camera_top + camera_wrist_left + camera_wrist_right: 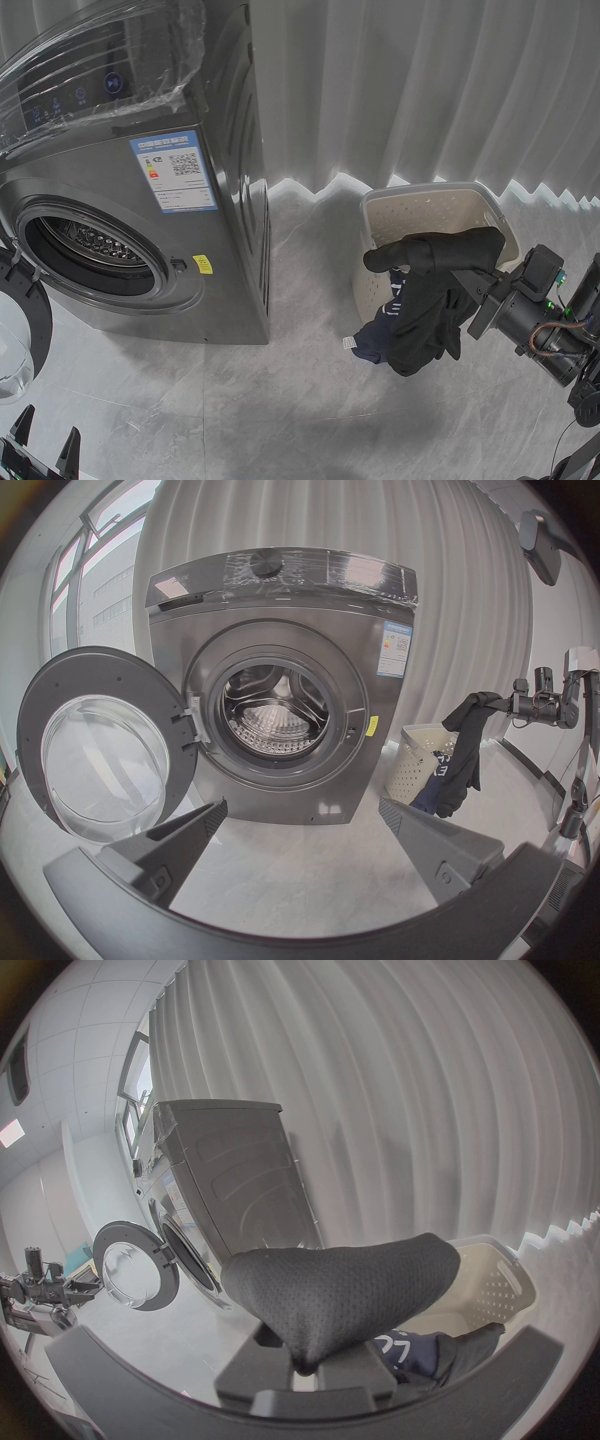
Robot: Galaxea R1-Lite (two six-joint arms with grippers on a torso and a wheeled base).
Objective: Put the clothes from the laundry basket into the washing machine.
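**Item 1: black garment** (431, 294). Draped over the right gripper (306, 1360), which is clenched on a fold of the cloth. In the head view it sits at 3 o'clock from picture centre, in front of the laundry basket's near rim. The upper fold lies roughly level, its long axis running 9 to 3 o'clock, with a rounded sleeve end pointing toward 9 o'clock, the washing machine's side. The rest hangs free below the gripper toward the floor, long axis vertical in the left wrist view.

**Item 2: navy garment** (375, 331). It has white lettering and hangs beside and partly under the black garment, at the basket's outer front wall. A white tag sits at its lower end, pointing to 9 o'clock. I cannot tell whether it is caught in the grip or hooked on the rim.

**Item 3: laundry basket** (431, 206). Cream and perforated, upright on the floor (281, 387), at 3 o'clock from the machine.

**Item 4: washing machine** (156, 206). Grey front-loader at 10 o'clock. Its round door (19, 325) is swung fully open at 9 o'clock, and the drum (94, 240) is exposed.

**Item 5: left gripper** (44, 437). At 7 o'clock, released, fingers spread, holding nothing and facing the drum.

**Item 6: curtain** (406, 81). White and pleated, from 12 to 2 o'clock.
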